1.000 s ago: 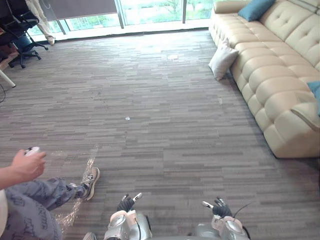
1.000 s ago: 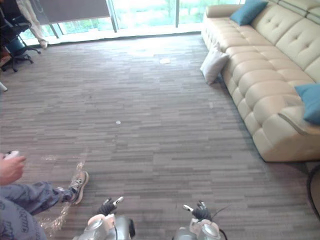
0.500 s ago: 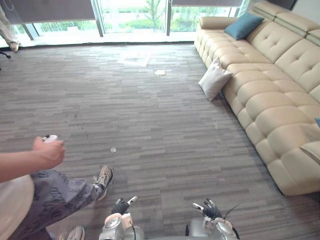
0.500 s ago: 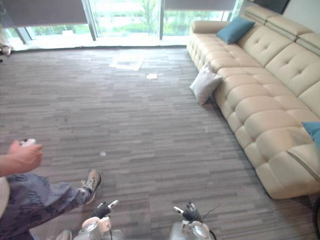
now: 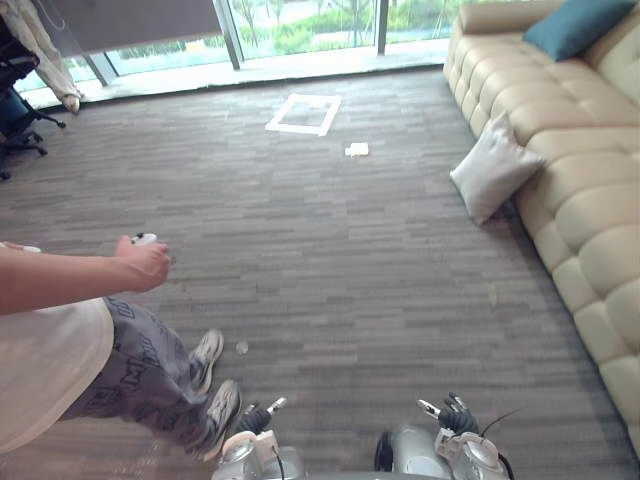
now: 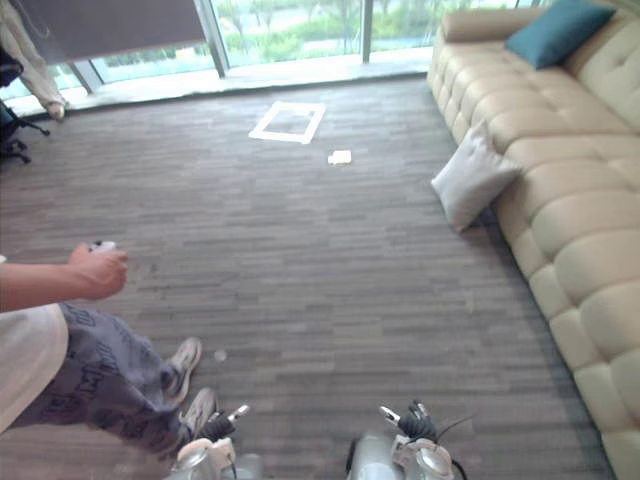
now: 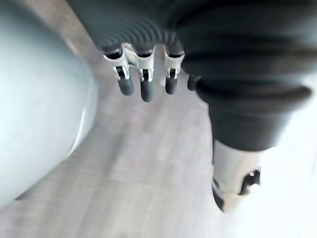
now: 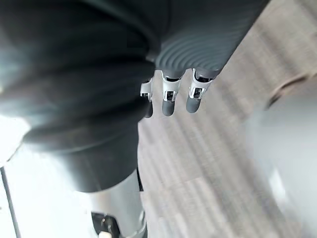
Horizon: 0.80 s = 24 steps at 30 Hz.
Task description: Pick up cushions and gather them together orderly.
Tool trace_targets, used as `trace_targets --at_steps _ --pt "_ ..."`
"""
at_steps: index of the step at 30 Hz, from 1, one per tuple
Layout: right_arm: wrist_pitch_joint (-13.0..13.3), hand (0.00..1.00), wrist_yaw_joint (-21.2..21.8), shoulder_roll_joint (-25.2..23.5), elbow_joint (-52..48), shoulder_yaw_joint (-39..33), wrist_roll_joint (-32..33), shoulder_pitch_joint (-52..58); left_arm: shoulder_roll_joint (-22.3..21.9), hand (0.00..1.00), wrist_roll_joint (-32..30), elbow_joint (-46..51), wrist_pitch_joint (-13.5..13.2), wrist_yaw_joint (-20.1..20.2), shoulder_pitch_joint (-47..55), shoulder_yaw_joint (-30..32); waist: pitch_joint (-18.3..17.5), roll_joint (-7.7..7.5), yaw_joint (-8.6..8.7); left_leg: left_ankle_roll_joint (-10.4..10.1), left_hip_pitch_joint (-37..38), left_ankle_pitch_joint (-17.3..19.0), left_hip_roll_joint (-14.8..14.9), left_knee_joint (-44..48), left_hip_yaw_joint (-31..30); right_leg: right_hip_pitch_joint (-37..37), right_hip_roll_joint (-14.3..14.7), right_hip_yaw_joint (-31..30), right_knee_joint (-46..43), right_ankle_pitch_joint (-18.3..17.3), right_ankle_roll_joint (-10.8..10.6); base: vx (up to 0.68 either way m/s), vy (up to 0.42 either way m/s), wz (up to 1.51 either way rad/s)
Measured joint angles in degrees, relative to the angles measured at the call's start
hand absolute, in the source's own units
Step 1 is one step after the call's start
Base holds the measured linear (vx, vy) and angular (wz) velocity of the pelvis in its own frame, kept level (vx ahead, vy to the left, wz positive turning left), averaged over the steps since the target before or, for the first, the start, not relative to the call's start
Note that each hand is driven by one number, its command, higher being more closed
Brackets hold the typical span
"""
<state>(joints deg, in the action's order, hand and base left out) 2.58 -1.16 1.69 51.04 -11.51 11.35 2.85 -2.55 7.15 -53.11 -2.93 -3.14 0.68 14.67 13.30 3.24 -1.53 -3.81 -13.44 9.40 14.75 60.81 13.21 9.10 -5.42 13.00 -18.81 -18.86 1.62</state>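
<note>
**Hands.** Both hang low and hold nothing. The left hand (image 5: 254, 419) has its fingers (image 7: 144, 88) straight and slack. The right hand (image 5: 453, 416) is the same, with its fingers (image 8: 168, 104) relaxed over bare floor (image 5: 330, 260).

**Task items.** A white cushion (image 5: 495, 167) stands on the floor well ahead of the right hand and to its right, leaning against the sofa (image 5: 585, 210). A blue cushion (image 5: 577, 25) lies on the sofa, farther ahead again. Neither is within reach.

**Risks, as judged.**
- A person (image 5: 70, 350) stands just beside the left hand on its outer side, with one shoe near it, and holds a small white controller (image 5: 143, 239). A swing of that arm or a sideways step could strike the leg.
- The way to the white cushion runs along the sofa front. A wide turn could clip the right arm against it.
- The cushion is soft and only propped. Pinched at one corner, it may sag or slip, so two hands look safer.
- A paper (image 5: 357, 150) and a tape square (image 5: 304, 113) lie far ahead of the left hand. They are off the direct route and only a minor slip hazard.

**Markings.** No writing can be read. The person's trousers carry a print too small to make out.
</note>
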Motion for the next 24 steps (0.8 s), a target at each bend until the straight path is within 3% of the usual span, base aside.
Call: trace_targets --at_steps 1,3,4,5,6,9,12,13,15,16,17,18,20,21,22,23,24 --pt "-0.2 0.00 0.0 -0.2 0.0 0.5 0.0 0.0 0.1 0.00 0.7 0.5 -0.1 0.0 0.1 0.0 -0.1 -0.12 -0.15 0.4 -1.7 0.9 0.1 -6.0 1.5 1.7 -0.3 -0.7 1.7 -0.3 -0.7 0.56 0.151 -0.50" --pt "-0.3 0.00 0.0 -0.9 0.0 0.6 0.0 0.4 0.1 0.00 2.1 0.7 -0.5 -0.3 0.3 0.0 -0.5 -0.75 -0.90 -0.1 -2.3 -0.4 -3.2 -30.5 3.5 5.5 -2.7 -3.2 4.2 -2.1 -3.7 0.61 0.244 -0.68" --pt "-0.4 0.00 -0.1 -1.2 0.4 0.7 -0.1 0.5 0.1 0.00 2.2 0.7 -0.7 -0.4 0.6 -0.1 -0.9 -0.89 -1.69 -0.6 -1.6 -8.2 -5.2 -38.7 1.7 6.8 -3.0 -5.8 4.5 -3.7 -5.6 0.67 0.312 -0.80" --pt "-0.4 0.00 -0.2 -1.5 1.8 0.8 -0.1 0.4 1.0 0.00 2.2 0.7 -0.7 -0.4 0.4 -0.1 -1.3 -2.33 -1.87 1.2 -1.1 -7.4 -6.5 -38.2 2.0 7.3 -4.4 -7.7 4.4 -3.8 -5.8 0.83 0.372 -0.42" --pt "-0.7 0.00 0.0 -2.7 2.4 1.6 -0.1 0.3 2.2 0.00 2.1 0.5 -0.6 -0.6 0.4 0.0 -3.1 -4.63 -0.74 2.2 -1.6 -6.4 -7.9 -37.5 3.2 6.6 -5.7 -10.9 4.9 -0.7 -4.7 0.57 0.250 -0.17" --pt "-0.9 0.00 0.1 -4.7 2.3 1.6 -0.2 0.8 3.0 0.00 2.0 0.6 -0.5 -0.3 0.3 0.1 -4.0 -6.62 -1.44 4.9 -0.7 -2.8 -7.4 -31.1 5.3 5.5 -6.9 -17.2 0.9 7.1 -6.4 0.61 0.289 -0.43" --pt "-0.4 0.00 0.1 -5.0 1.4 1.7 -0.2 1.1 3.2 0.00 1.9 -1.5 -0.4 -0.2 0.6 -0.9 -4.0 -6.50 -1.54 5.3 8.6 1.6 -9.1 -34.9 8.4 -3.8 -7.7 -22.0 -22.5 18.2 -13.0 0.53 0.204 -0.64" --pt "-0.1 0.00 0.2 -4.8 0.1 1.7 -0.7 1.1 3.3 0.00 1.9 -2.5 -0.1 -0.1 0.1 -2.1 -3.7 -6.23 -1.01 4.4 13.4 5.8 -10.2 -37.6 8.3 -12.6 -7.3 -22.2 -39.4 18.7 -14.5 0.54 0.097 -0.35" --pt "-0.1 0.00 0.2 -4.2 -1.0 1.7 -2.3 1.2 3.3 0.00 1.8 -3.9 0.5 -0.1 -0.6 -3.4 -3.5 -6.43 -0.78 4.1 19.2 8.2 -11.2 -39.8 9.0 -20.0 -6.9 -18.8 -47.8 12.7 -11.0 0.38 0.041 -0.26" --pt "0.0 0.00 0.2 -3.6 -2.0 1.5 -2.5 1.3 2.8 0.00 1.8 -3.9 0.7 -0.1 -0.8 -4.0 -3.4 -5.67 -0.57 3.6 22.7 9.1 -11.2 -42.3 8.9 -23.5 -5.7 -15.7 -47.6 9.1 -8.9 0.41 0.025 -0.09" --pt "0.3 0.00 0.3 -3.3 -3.2 1.5 -2.5 1.9 2.6 0.00 1.7 -4.0 0.9 -0.1 -0.8 -4.8 -3.3 -5.35 -0.13 3.4 24.8 10.0 -11.0 -44.0 8.4 -26.6 -4.9 -13.0 -45.2 6.9 -8.7 0.58 -0.001 0.16" --pt "0.7 0.00 0.3 -3.1 -3.4 1.5 -2.4 1.8 2.2 0.00 1.4 -4.6 0.8 0.0 -0.9 -4.9 -3.1 -5.51 0.69 3.6 26.9 10.3 -11.0 -45.5 7.6 -28.6 -4.5 -10.2 -40.3 5.2 -7.0 0.43 -0.048 0.39" --pt "0.9 0.00 0.3 -2.3 -3.1 1.0 -2.4 1.7 1.0 0.00 1.2 -5.2 0.9 0.0 -1.1 -5.6 -3.1 -5.33 1.66 2.5 31.1 11.3 -10.7 -48.6 5.2 -30.2 -3.2 -6.7 -27.8 4.8 -5.5 0.48 -0.155 0.67" --pt "0.9 0.00 0.3 -1.7 -2.5 1.1 -2.4 2.0 0.4 0.00 0.7 -5.2 0.9 0.1 -1.1 -5.8 -3.1 -5.77 1.83 0.8 32.8 12.5 -11.0 -49.5 3.2 -29.6 -2.8 -6.7 -18.5 7.0 -5.9 0.63 -0.250 0.80" --pt "0.8 0.00 0.4 -1.1 -2.0 0.9 -2.3 2.1 -0.3 0.00 0.4 -5.6 0.8 0.1 -1.6 -5.8 -2.6 -5.22 2.19 0.0 34.5 13.6 -10.9 -49.7 1.4 -28.6 -2.5 -6.1 -19.2 8.2 -1.7 0.54 -0.188 0.58" --pt "0.8 0.00 0.3 0.5 -0.5 0.3 -2.3 1.5 -0.4 0.00 -0.4 -6.4 1.0 1.0 -1.7 -7.4 -2.5 -2.86 1.52 1.1 35.2 12.4 -10.2 -49.6 -0.4 -27.4 -2.4 -4.5 -20.1 6.2 -1.6 0.51 -0.165 0.38" --pt "0.8 0.00 0.3 0.8 -0.2 -0.2 -2.3 1.5 -0.7 0.00 -0.5 -5.8 0.8 1.0 -1.6 -7.1 -2.4 -2.42 1.87 0.9 34.4 10.1 -10.1 -48.3 -1.8 -27.2 -2.7 -4.5 -21.4 4.3 -1.3 0.45 -0.163 0.31"
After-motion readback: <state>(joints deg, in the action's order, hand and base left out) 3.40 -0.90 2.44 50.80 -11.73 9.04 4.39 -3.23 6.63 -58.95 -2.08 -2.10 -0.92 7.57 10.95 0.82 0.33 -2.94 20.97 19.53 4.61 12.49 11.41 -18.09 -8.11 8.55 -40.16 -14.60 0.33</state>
